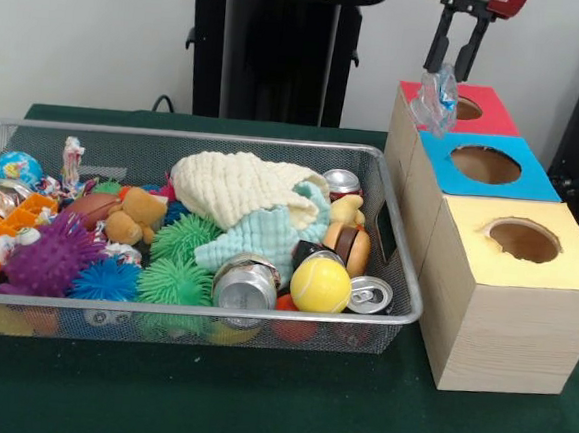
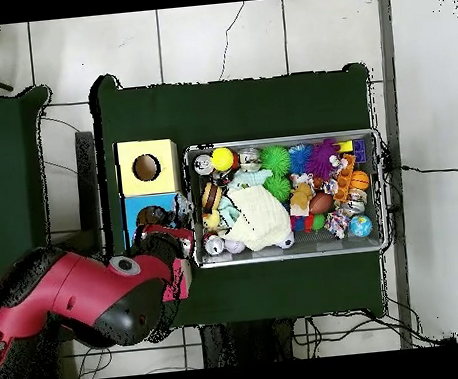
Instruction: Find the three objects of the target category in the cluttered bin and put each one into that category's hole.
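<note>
The pincer (image 1: 454,67) hangs above the blue-topped box (image 1: 498,118), its two black fingers pinching the top of a crumpled clear plastic bottle (image 1: 437,98) that dangles below them. The bottle sits over the bin-side edge of the blue top, beside the blue box's hole (image 1: 468,108) rather than over it, so the step in hand appears to be the drop into that hole. To do it well, shift the pincer sideways until the bottle's lowest part hangs inside the rim of the hole, then lower until the bottle enters before spreading the fingers; released from its present place, the bottle would likely land on the box's edge and fall to the counter (image 1: 255,404). Crushed plastic is light and springy and may catch on the rim, so a centred, low release is advised. Beyond the red box toward the camera stand the blue-topped box (image 1: 533,181) and the yellow-topped box (image 1: 577,264), each with its own hole, touching in a row. The wire bin (image 1: 401,270) lies just beside the boxes, away from the pincer, filled with spiky balls, cans, cloths and toys. Open room exists above the boxes; the bin's rim stands lower than the box tops, so return travel over it is unobstructed if height is kept.
</note>
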You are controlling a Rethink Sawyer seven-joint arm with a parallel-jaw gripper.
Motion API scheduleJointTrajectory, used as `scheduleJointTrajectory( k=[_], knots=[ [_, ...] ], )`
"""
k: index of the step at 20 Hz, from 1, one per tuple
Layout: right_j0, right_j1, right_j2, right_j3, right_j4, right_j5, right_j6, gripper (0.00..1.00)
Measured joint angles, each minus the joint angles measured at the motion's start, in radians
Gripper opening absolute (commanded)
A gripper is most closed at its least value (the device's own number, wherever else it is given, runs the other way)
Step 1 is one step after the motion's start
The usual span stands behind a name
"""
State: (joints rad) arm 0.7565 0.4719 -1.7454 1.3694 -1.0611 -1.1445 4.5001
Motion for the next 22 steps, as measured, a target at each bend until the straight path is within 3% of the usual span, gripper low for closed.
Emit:
scheduleJointTrajectory(
  k=[22],
  knots=[
    [0.000,0.038,0.002,0.000,0.000,0.001,0.000,0.00]
  ],
)
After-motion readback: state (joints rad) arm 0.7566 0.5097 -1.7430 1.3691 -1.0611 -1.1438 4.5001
